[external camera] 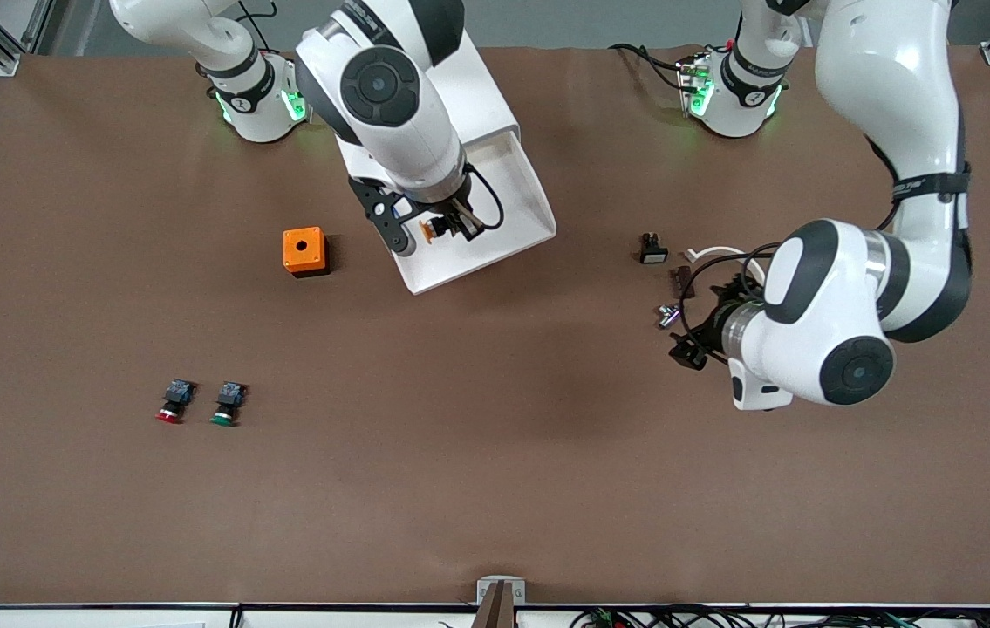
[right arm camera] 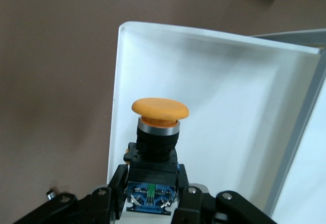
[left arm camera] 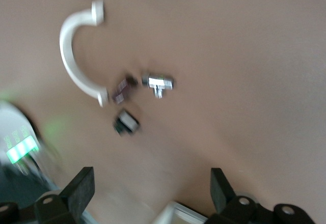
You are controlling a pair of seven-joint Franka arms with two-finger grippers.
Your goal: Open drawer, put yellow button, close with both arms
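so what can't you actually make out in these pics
- Cabinet below the open drawer: the right arm covers most of it in the front view, so the lower drawers do not show.
- Small parts beside the white handle: left wrist view blurred, front view too small.
- Yellow button in the right pincer: its rear block is partly hidden by the pincer's fingers.
- Left pincer: open, holding nothing.

- orange box (external camera: 305, 251) with a hole on top sitting beside the cabinet, toward right arm's end
- red button (external camera: 173, 401) and green button (external camera: 228, 404) lying side by side, nearer the camera
- white handle (external camera: 715, 254), small black part (external camera: 652, 249), metal bit (external camera: 667, 315) lying clustered toward left arm's end
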